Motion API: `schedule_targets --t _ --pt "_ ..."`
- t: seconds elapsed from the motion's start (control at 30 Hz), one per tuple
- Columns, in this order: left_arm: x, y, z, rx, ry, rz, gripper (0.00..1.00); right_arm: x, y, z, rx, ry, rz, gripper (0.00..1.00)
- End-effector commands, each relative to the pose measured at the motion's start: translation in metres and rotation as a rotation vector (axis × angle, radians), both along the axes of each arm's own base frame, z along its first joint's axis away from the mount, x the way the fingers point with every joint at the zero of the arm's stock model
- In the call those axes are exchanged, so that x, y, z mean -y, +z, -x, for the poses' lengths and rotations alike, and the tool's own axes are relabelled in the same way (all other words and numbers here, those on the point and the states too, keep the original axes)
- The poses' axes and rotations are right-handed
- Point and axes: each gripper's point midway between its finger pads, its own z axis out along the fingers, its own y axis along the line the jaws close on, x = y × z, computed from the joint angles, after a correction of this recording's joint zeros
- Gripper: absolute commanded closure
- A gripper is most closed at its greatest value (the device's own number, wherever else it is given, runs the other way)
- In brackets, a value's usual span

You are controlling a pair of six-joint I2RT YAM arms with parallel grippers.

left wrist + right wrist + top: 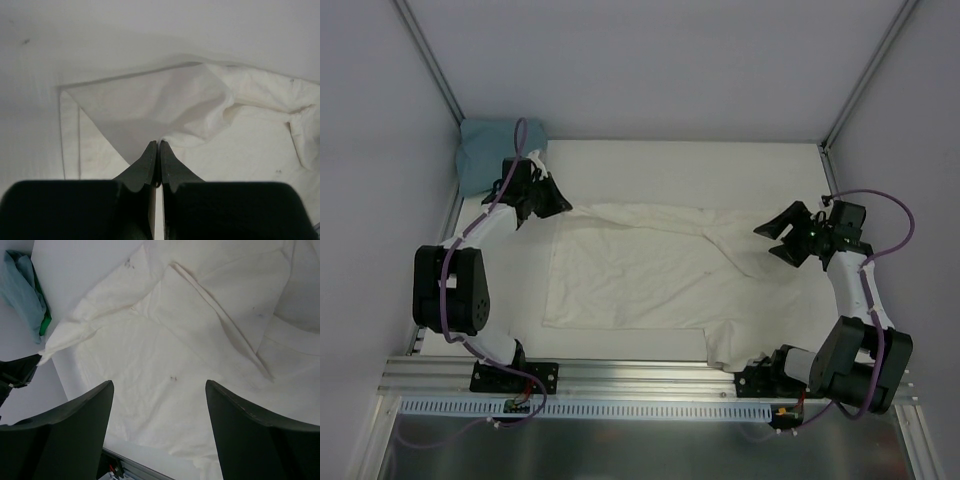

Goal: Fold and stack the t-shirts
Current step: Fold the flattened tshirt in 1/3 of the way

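The off-white cream t-shirt [640,265] lies spread across the middle of the white table; it also shows in the left wrist view [190,95] and the right wrist view [200,330]. My left gripper [563,207] is shut on its far-left corner, which is lifted and folded over at the tips [159,144]. My right gripper [782,238] is open and empty, hovering above the shirt's right part [157,383]. The dusty teal-blue t-shirt [485,150] lies bunched in the far-left corner, also seen in the right wrist view [22,285].
Grey enclosure walls close the back and both sides. An aluminium rail [620,375] runs along the near edge with both arm bases on it. A flap of the cream shirt [730,345] reaches down to the rail beside the right arm's base.
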Motion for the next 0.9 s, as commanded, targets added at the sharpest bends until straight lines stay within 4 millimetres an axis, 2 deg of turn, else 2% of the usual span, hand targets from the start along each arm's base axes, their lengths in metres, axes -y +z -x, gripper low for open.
schedule_targets --t 0.0,0.07,0.1,0.23,0.3,0.33,0.37,0.43,0.47,0.5,0.53,0.6,0.67,0.7,0.73,0.77,0.87 --pt "0.001 0.013 0.011 0.065 0.016 -0.023 1.0 0.004 0.01 -0.001 0.015 0.0 0.014 0.21" --pt "-0.001 0.013 0.019 0.072 0.027 -0.035 1.0 0.003 0.009 -0.001 0.017 0.004 0.011 0.21" --pt "-0.002 0.003 0.027 0.048 0.036 -0.047 0.99 0.002 0.009 -0.001 0.016 0.007 0.005 0.21" --pt "-0.01 -0.015 0.046 0.013 0.077 -0.089 0.96 0.0 0.012 -0.001 0.024 0.017 -0.006 0.21" --pt "-0.014 -0.028 0.056 -0.029 0.105 -0.109 0.83 -0.002 0.013 0.0 0.027 0.024 -0.012 0.21" --pt "-0.023 -0.032 0.058 -0.041 0.149 -0.142 0.76 -0.002 0.013 0.002 0.024 0.027 -0.012 0.21" --pt "-0.026 -0.038 0.063 -0.068 0.174 -0.152 0.63 -0.003 0.014 0.003 0.025 0.032 -0.012 0.21" --pt "-0.033 -0.042 0.07 -0.089 0.229 -0.187 0.54 -0.002 0.015 0.005 0.025 0.035 -0.009 0.21" --pt "-0.045 -0.048 0.076 -0.097 0.297 -0.23 0.53 -0.002 0.017 0.005 0.028 0.038 -0.009 0.21" --pt "-0.047 -0.046 0.077 -0.073 0.321 -0.238 0.47 -0.002 0.019 0.005 0.032 0.04 -0.008 0.21" --pt "-0.044 -0.035 0.077 -0.023 0.329 -0.226 0.42 -0.002 0.02 0.006 0.033 0.04 -0.006 0.2" --pt "-0.035 -0.033 0.078 0.022 0.309 -0.166 0.32 -0.002 0.022 0.006 0.037 0.043 -0.007 0.2" --pt "-0.024 -0.023 0.073 0.064 0.277 -0.11 0.22 -0.003 0.023 0.006 0.039 0.045 -0.008 0.2" --pt "-0.017 -0.021 0.071 0.056 0.245 -0.087 0.22 -0.003 0.023 0.006 0.04 0.047 -0.008 0.2" --pt "-0.01 -0.029 0.07 0.023 0.218 -0.072 0.22 -0.003 0.023 0.007 0.042 0.048 -0.007 0.2" --pt "-0.005 -0.022 0.062 0.026 0.203 -0.055 0.23 -0.003 0.023 0.007 0.043 0.049 -0.006 0.2" --pt "0.009 -0.027 0.049 0.005 0.169 0.004 0.26 -0.003 0.024 0.007 0.044 0.051 -0.004 0.2"
